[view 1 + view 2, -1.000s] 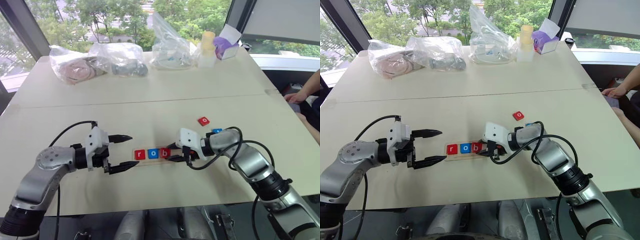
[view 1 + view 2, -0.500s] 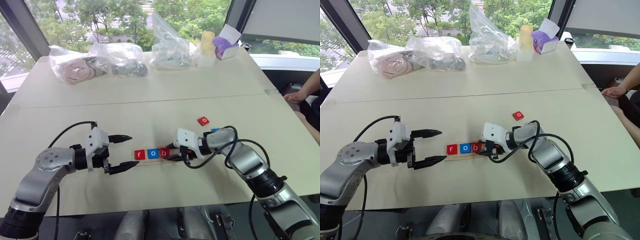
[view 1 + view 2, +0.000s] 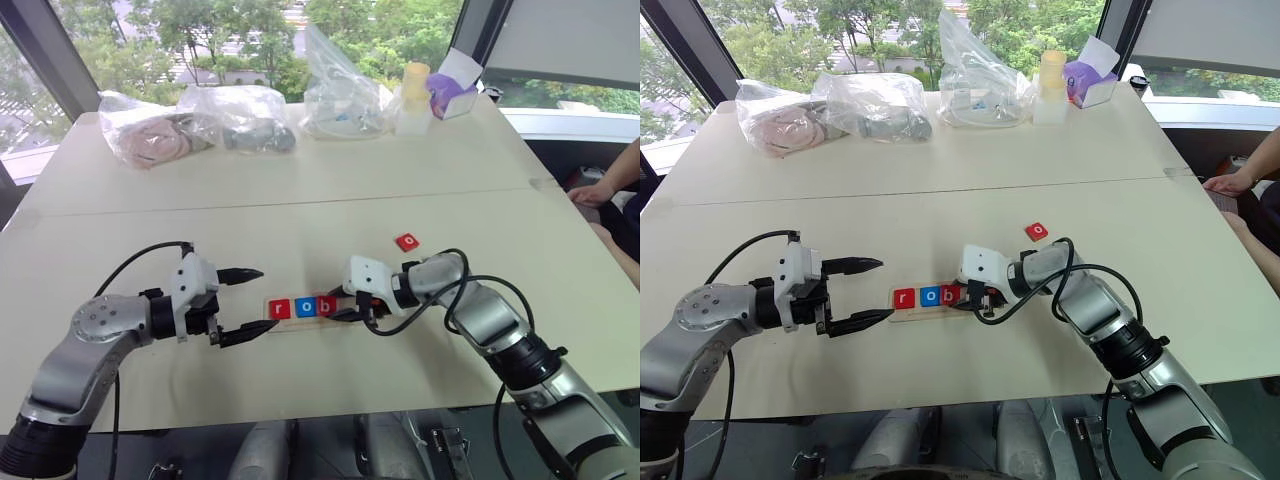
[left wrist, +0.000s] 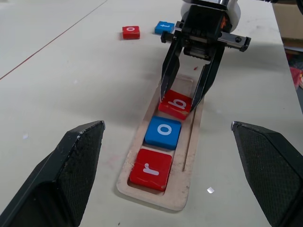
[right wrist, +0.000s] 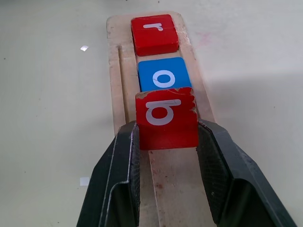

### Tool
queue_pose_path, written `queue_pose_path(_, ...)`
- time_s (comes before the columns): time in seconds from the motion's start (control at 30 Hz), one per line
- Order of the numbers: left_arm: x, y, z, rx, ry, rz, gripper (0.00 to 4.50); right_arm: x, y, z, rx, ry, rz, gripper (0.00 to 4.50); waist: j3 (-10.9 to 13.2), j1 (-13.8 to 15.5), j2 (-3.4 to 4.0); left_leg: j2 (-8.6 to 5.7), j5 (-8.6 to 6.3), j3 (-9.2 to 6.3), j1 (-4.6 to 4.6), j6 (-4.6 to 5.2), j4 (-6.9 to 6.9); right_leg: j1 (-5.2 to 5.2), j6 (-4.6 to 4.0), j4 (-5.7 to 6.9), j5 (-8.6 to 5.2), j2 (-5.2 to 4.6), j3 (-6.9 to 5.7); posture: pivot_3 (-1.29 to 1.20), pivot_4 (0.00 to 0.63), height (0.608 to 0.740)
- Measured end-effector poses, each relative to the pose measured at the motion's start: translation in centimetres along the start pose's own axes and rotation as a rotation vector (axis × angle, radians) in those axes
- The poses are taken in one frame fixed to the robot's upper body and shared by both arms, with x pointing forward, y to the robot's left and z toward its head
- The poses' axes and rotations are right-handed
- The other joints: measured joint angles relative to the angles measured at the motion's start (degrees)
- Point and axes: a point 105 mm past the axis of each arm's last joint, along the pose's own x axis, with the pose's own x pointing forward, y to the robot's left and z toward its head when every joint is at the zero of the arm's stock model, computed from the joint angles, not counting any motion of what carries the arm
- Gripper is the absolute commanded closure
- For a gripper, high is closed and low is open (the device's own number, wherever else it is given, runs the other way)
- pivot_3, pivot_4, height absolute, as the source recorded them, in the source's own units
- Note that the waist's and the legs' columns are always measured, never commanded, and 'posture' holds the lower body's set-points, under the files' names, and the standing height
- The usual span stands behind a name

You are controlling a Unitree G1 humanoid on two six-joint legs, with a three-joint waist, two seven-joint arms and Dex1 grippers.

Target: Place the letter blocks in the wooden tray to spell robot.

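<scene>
The red "b" block (image 5: 166,118) is clamped between the two black fingers of the right gripper (image 4: 185,97), inside the wooden tray (image 4: 188,165). In the right wrist view the block is seen tilted, its far edge raised and overlapping the near edge of the blue "o" block (image 5: 163,74) in view. Beyond that the red "r" block (image 5: 154,33) is seated at the tray's end. In the left wrist view the same three blocks are seen from the other end, "r" nearest, and two loose blocks are shown on the table (image 3: 300,210) past the right gripper: a red "o" block (image 4: 131,32) and a blue "t" block (image 4: 164,27), near each other. The left gripper (image 3: 243,303) is held with its fingers spread wide and nothing between them, just off the "r" end of the tray. In the head views, plastic bags (image 3: 240,115) and a tissue box (image 3: 452,90) are seen along the far edge of the table.
</scene>
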Motion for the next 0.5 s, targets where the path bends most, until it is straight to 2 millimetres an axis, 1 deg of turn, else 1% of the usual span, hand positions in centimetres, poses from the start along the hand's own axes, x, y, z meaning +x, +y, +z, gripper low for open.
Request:
queue_pose_path(0.03, 0.0, 0.0, 0.0, 0.0, 0.0, 0.001, 0.0, 0.0, -0.1, -0.1, 0.0, 0.004, -0.002, 2.35, 0.0, 0.0, 0.0, 0.0, 0.0, 0.0, 0.0, 0.0, 0.0, -0.01, 0.0, 0.01, 0.0, 0.0, 0.0, 0.0, 0.15, 0.74)
queue_pose_path(0.07, 0.0, 0.0, 0.0, 0.0, 0.0, 0.001, 0.0, 0.0, -0.1, -0.1, -0.001, 0.008, -0.003, 2.01, 0.0, 0.0, 0.0, 0.0, 0.0, 0.0, 0.0, 0.0, 0.0, -0.01, 0.0, 0.01, 0.0, 0.0, 0.0, 0.0, 0.15, 0.74)
queue_pose_path(0.13, 0.0, 0.0, 0.0, -0.001, 0.0, 0.001, 0.0, 0.0, -0.1, -0.2, -0.001, 0.011, -0.003, 0.94, 0.0, 0.0, 0.0, 0.0, 0.0, 0.0, 0.0, 0.0, 0.0, -0.02, 0.0, 0.02, 0.0, 0.0, 0.0, 0.0, 0.15, 0.74)
queue_pose_path(0.2, 0.0, 0.0, 0.0, -0.001, 0.0, 0.002, 0.0, 0.0, -0.1, -0.2, -0.001, 0.011, -0.001, 0.07, 0.0, 0.0, 0.0, 0.0, 0.0, 0.01, 0.0, 0.0, 0.0, -0.02, 0.0, 0.03, 0.0, 0.0, 0.01, 0.0, 0.15, 0.74)
queue_pose_path(0.4, 0.0, 0.0, 0.0, -0.001, -0.001, 0.003, 0.0, 0.0, -0.2, -0.2, 0.003, 0.006, 0.0, 0.07, 0.0, 0.0, 0.0, 0.0, 0.0, 0.01, 0.0, -0.01, 0.01, -0.04, 0.0, 0.08, 0.0, 0.0, 0.02, 0.0, 0.15, 0.74)
queue_pose_path(0.47, 0.0, 0.0, 0.0, -0.002, -0.001, 0.003, 0.0, -0.3, -0.9, 0.4, 0.032, -0.023, -0.039, 0.07, 0.0, 0.0, 0.0, 0.0, 0.01, 0.03, -0.01, -0.02, 0.01, -0.09, 0.0, 0.14, 0.0, -0.02, 0.04, 0.0, 0.15, 0.74)
queue_pose_path(0.5, 0.0, 0.0, 0.0, -0.002, -0.001, 0.003, 0.0, -0.7, -1.7, 0.9, 0.059, -0.051, -0.081, 0.07, 0.0, 0.0, 0.0, -0.01, 0.02, 0.05, -0.01, -0.04, 0.01, -0.12, 0.0, 0.18, 0.0, -0.02, 0.08, 0.0, 0.15, 0.74)
